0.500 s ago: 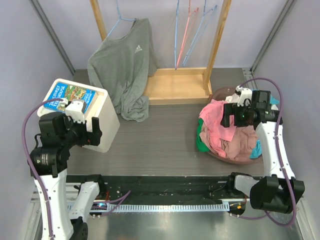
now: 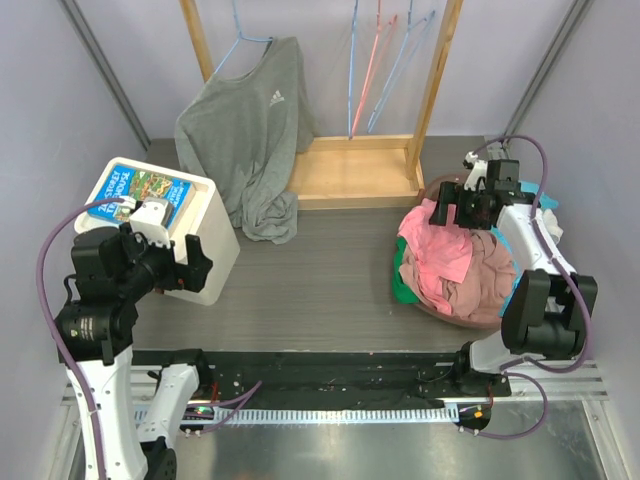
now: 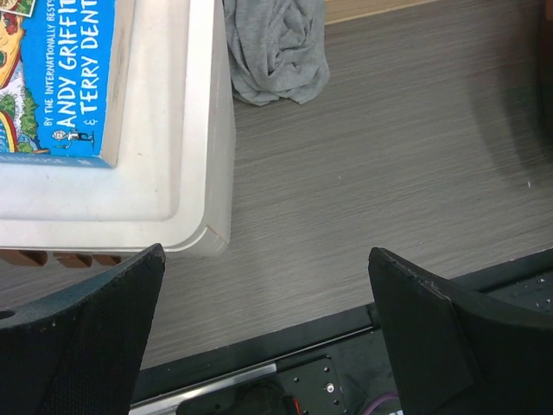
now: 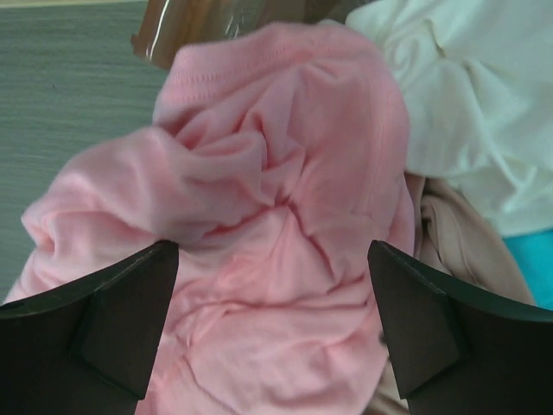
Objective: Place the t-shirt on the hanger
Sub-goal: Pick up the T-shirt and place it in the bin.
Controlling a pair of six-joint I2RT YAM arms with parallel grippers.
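Salmon-pink t-shirt [image 4: 276,199] lay crumpled on top of the clothes heap [image 2: 470,280], directly under the right claw [image 4: 270,259] and spanning the whole gap between its fingers. Right claw's fingers stood wide apart and gripped nothing; whether their tips touched the cloth could not be told. From above, the right claw [image 2: 453,212] hung over the far side of the heap, with most of the t-shirt [image 2: 440,255] spread on the claw's near side. Off its right finger: a white garment [image 4: 467,104], then a mauve garment [image 4: 449,233] and a scrap of teal cloth [image 4: 527,268]. Brown tub [image 4: 181,26] rim showed just ahead of the claw, to its left. Green cloth [image 2: 400,285] poked from the heap's left edge. The light-blue hanger [image 2: 352,90] hung on the wooden rack [image 2: 350,170], well beyond the right claw and to its left, beside a pink hanger [image 2: 372,70]. Grey top [image 2: 250,130] hung further left on the same rack. Left claw [image 3: 266,259] was well apart from all this, fingers spread and empty over bare table [image 3: 363,156]. White box [image 3: 164,156] sat ahead and left of it, with a book [image 3: 60,78] on top. The grey top's hem lay straight ahead.
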